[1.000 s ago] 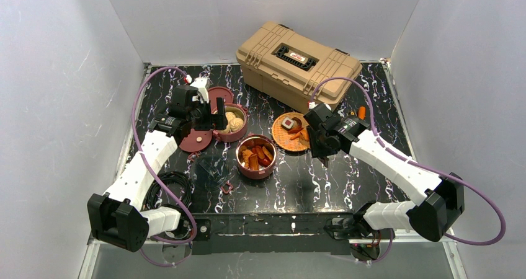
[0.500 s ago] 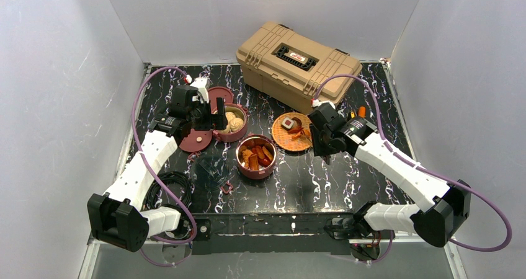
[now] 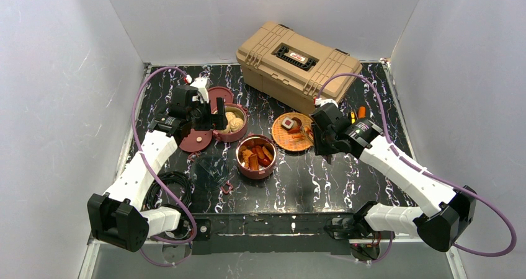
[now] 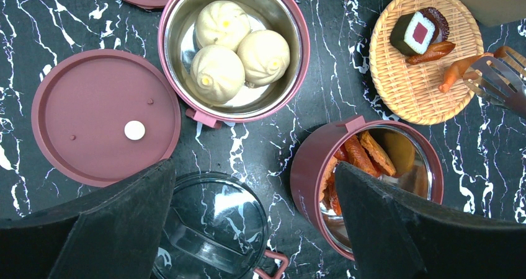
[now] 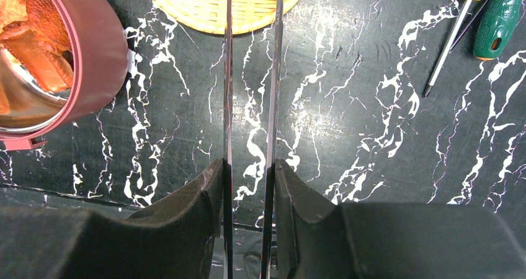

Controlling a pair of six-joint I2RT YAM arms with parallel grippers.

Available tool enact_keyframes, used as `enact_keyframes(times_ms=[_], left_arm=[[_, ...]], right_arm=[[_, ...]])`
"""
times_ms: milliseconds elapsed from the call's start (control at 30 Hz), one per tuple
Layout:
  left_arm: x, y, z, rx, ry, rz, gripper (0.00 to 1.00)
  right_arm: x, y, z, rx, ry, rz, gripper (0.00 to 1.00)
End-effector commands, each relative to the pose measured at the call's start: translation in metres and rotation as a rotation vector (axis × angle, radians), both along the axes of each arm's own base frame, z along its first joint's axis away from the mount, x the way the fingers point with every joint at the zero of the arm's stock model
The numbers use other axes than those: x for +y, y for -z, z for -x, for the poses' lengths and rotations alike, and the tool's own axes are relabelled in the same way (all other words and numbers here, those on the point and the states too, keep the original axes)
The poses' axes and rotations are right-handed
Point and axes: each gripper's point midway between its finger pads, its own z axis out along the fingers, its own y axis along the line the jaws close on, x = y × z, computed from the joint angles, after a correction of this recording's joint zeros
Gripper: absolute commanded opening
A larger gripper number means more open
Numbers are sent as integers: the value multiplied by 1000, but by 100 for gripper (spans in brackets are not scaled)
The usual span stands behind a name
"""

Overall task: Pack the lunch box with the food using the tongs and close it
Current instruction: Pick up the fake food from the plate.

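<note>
Two open maroon bowls (image 4: 310,167) hold buns (image 4: 217,74) and orange chunks (image 4: 363,152); slim tongs (image 4: 503,87) nearby.

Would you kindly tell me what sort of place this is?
Probably a robot test cell in a lab, not a kitchen: plain white walls box in a marbled table, two arms are bolted at its near edge, and a toolbox shares it with the lunch box.

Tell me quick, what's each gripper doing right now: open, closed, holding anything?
Left gripper: open, holding nothing.
Right gripper: closed on the tongs.
</note>
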Motion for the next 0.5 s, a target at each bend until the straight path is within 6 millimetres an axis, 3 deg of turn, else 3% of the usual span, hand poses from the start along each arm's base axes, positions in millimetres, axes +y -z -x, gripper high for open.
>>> enact_keyframes(times_ms=[0,233,467], left_arm=[[1,-16,-2,-31,-6,6,99],[1,-15,-3,-30,-5,6,99],[1,-15,-3,-30,-5,6,99]], right_arm=[[6,-25,-13,-93,2,-54,17],[12,-35,-14,-114,-30,-90,17],[32,-61,-5,-159,-157,-208,17]])
